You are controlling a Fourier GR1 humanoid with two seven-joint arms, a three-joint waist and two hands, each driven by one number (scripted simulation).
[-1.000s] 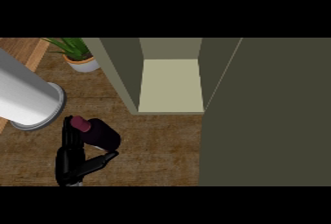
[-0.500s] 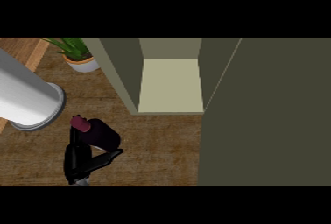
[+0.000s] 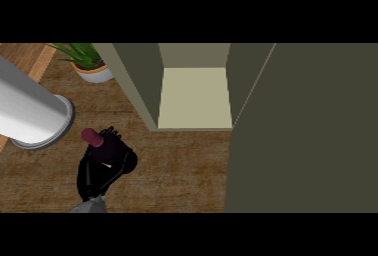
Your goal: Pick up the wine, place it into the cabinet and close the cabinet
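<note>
The black left hand (image 3: 103,167) has its fingers curled round the dark wine bottle with the maroon cap (image 3: 94,139), which still stands on the brown wooden tabletop (image 3: 177,170). Over the last second the hand has shifted slightly right and upward in the view, towards the olive-green cabinet (image 3: 136,85), whose pale inner shelf (image 3: 196,97) stands exposed beside its open door (image 3: 303,130). The grasp is just closing; the lift is still to come. The right hand is out of view.
</note>
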